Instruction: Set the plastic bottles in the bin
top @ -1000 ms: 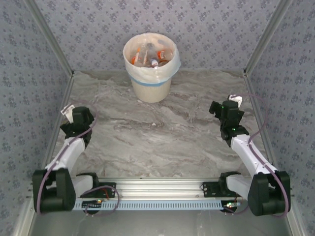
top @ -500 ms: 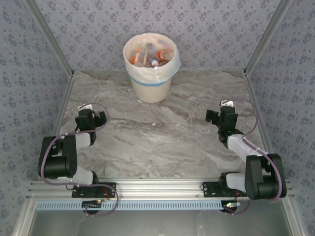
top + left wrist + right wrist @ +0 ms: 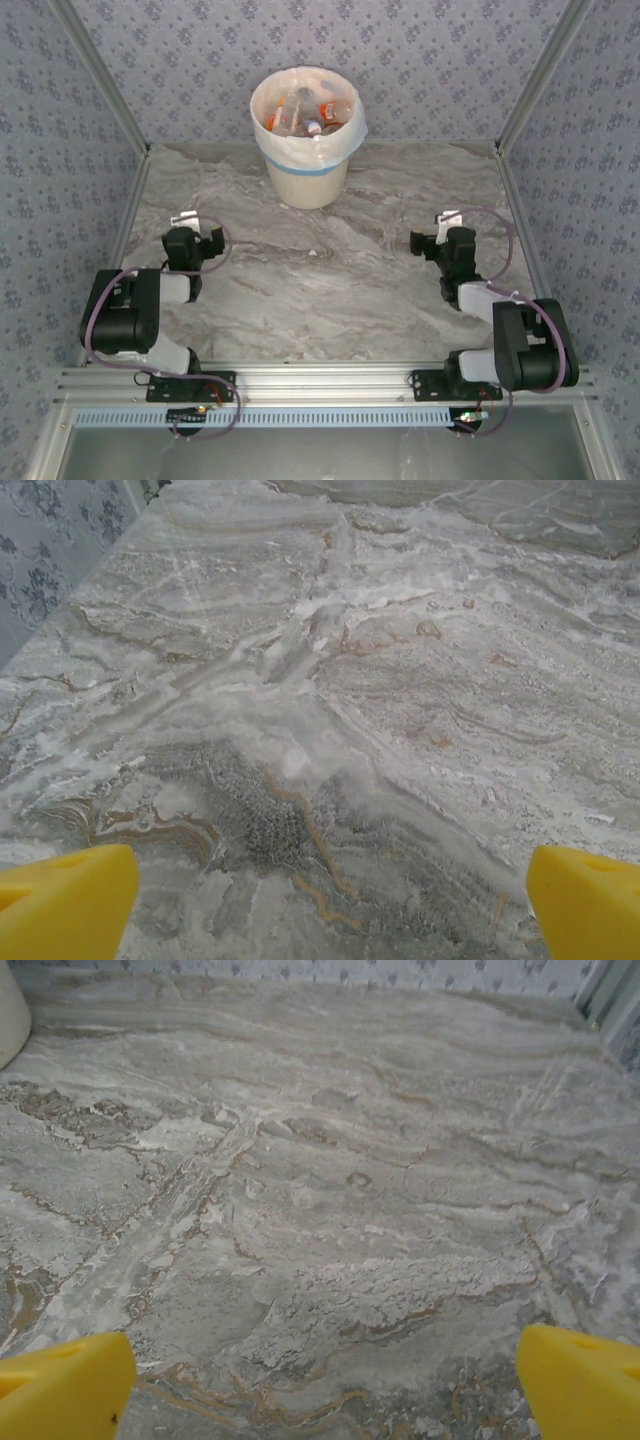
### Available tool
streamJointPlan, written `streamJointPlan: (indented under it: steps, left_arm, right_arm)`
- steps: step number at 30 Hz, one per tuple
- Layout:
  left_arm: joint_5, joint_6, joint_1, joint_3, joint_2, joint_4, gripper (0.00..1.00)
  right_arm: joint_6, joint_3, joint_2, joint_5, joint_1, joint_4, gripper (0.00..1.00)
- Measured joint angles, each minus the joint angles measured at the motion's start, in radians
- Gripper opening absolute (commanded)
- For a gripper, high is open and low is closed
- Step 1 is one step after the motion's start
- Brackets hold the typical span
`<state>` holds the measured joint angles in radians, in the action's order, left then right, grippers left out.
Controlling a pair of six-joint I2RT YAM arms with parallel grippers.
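Observation:
The bin [image 3: 305,175], a cream-white bucket with a pale blue band and a bag liner, stands at the back middle of the table. Several plastic bottles [image 3: 305,112] with orange and red labels lie inside it. My left gripper [image 3: 203,243] sits low over the left side of the table, far from the bin. Its yellow fingertips [image 3: 65,900] stand wide apart, so the left gripper [image 3: 330,905] is open over bare marble. On the right side my right gripper [image 3: 427,242] is likewise open [image 3: 325,1385], fingertips [image 3: 60,1385] spread with nothing between them.
The marble tabletop [image 3: 320,280] lies between patterned walls with metal corner posts [image 3: 530,80]. A sliver of the bin's wall [image 3: 10,1010] shows at the upper left of the right wrist view. Both arms are folded back near the metal rail [image 3: 320,385] at the front.
Both arms have lowered their grippers, their elbows shifting forward. The two grippers drew inward toward the table's middle. Both stayed open.

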<state>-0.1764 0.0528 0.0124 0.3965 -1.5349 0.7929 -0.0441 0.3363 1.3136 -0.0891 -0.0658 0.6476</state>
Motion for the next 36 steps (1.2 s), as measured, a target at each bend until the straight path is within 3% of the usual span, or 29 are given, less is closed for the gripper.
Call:
streamJointPlan:
  steps: [7,14,22,36]
  left_arm:
    - [-0.003,0.0,0.0,0.0,0.0,0.019,0.99]
    - [-0.004,0.0,0.0,0.0,0.0,0.019,0.99]
    - [-0.004,0.0,0.0,0.0,0.0,0.019,0.99]
    - [-0.003,0.0,0.0,0.0,0.0,0.019,1.0]
  right_arm:
    - [0.001,-0.136,0.033,-0.005,0.058,0.253,1.0]
    - [0.01,-0.124,0.156,0.016,0.08,0.361,1.0]
    - [0.021,0.044,0.205,0.023,0.089,0.23,1.0]
    - [0.021,0.05,0.205,0.027,0.09,0.172,1.0]
